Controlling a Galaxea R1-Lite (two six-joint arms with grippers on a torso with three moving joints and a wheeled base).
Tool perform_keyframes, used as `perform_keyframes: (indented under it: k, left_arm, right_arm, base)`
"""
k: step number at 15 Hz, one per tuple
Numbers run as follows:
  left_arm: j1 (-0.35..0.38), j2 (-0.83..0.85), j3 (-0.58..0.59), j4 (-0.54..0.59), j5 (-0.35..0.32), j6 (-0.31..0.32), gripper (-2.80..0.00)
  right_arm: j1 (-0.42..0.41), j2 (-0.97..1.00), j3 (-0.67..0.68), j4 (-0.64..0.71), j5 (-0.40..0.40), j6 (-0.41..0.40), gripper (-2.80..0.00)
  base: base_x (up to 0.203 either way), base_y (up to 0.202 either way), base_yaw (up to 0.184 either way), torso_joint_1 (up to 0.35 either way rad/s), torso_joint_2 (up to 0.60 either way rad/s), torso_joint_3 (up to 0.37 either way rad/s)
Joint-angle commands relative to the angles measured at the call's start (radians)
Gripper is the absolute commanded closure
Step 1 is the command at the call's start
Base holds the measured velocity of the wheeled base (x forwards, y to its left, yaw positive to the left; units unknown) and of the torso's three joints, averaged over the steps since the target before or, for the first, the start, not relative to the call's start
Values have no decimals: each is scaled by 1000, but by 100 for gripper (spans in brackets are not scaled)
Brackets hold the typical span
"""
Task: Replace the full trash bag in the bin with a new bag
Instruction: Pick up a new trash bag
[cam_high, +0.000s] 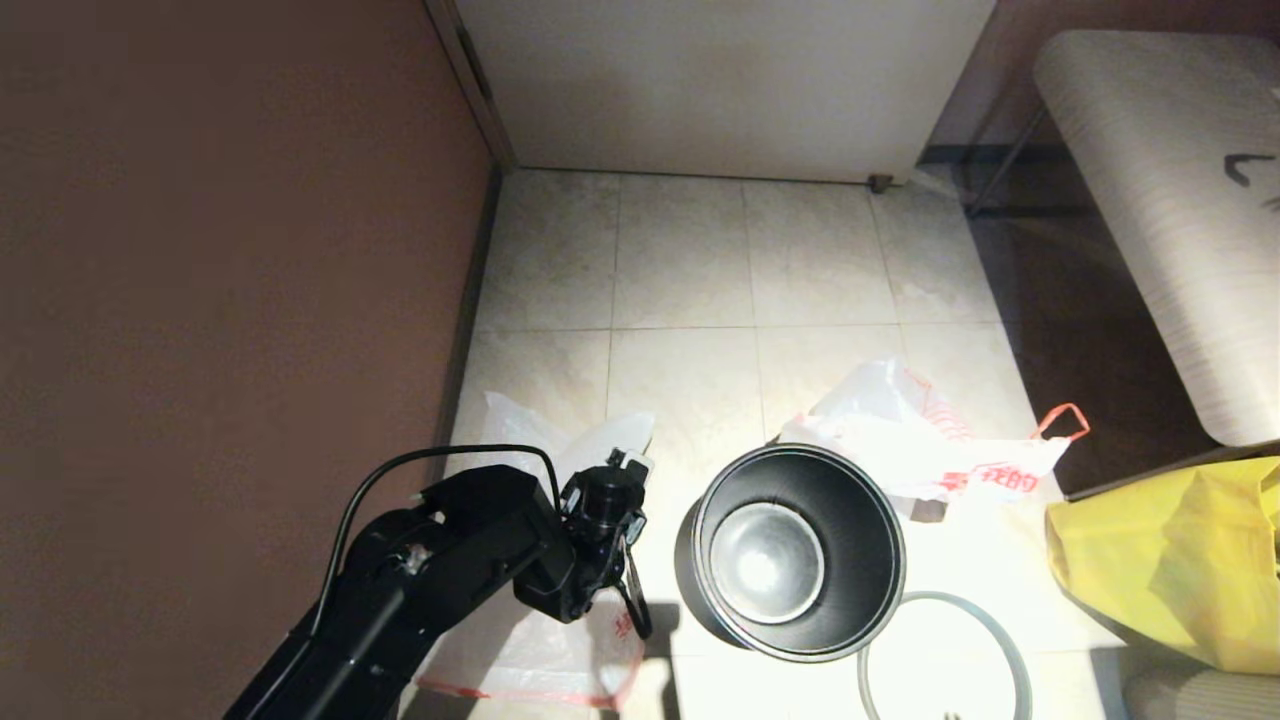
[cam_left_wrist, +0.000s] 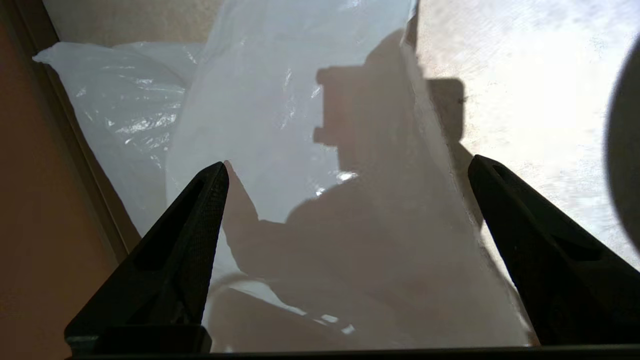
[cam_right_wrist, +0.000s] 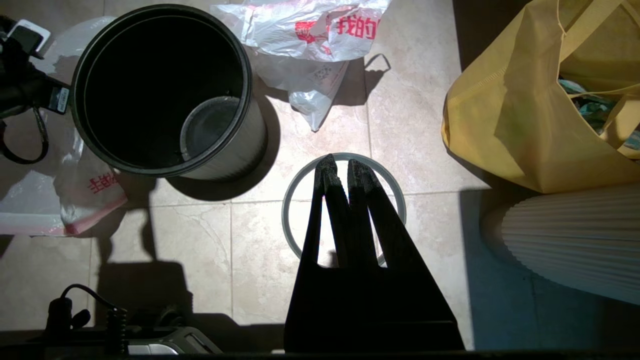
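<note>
Left gripper (cam_left_wrist: 350, 170) fingers wide above limp new bag (cam_left_wrist: 280, 125), right gripper (cam_right_wrist: 340, 167) fingers together.

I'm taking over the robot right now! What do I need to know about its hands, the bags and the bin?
Left gripper: open, just over the new bag, which lies limp on the floor to the left of the bin; nothing gripped.
Right gripper: shut, empty, above the grey hoop lying on the floor beside the bin.
Done: the full trash bag is out, on the floor behind the bin; the bin is empty and the hoop is off.
Left: grab the new bag, line the bin, refit the hoop.
</note>
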Motion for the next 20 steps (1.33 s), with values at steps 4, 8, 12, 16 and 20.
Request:
perform_keyframes:
  k: [4,8,12,16,20]
  left_arm:
    - [63,21,-3,-3,5,31,-280]
    - [105,37,-3,-4,2,33,-280]
    - [126,42,8,-7,-1,30,-280]
    - [127,36,20,-7,1,27,0]
    - [126,-19,110,-10,4,26,0]
  right_arm:
    - [0,2,0,1,0,1,0]
    - [0,2,0,1,0,1,0]
    - [0,2,0,1,0,1,0]
    - [0,2,0,0,0,1,0]
    - [0,2,0,1,0,1,0]
  base:
    - [0,0,0,0,0,0]
    - [0,0,0,0,0,0]
    - [0,0,0,0,0,0]
    - [0,0,0,0,0,0]
    - [0,0,0,0,0,0]
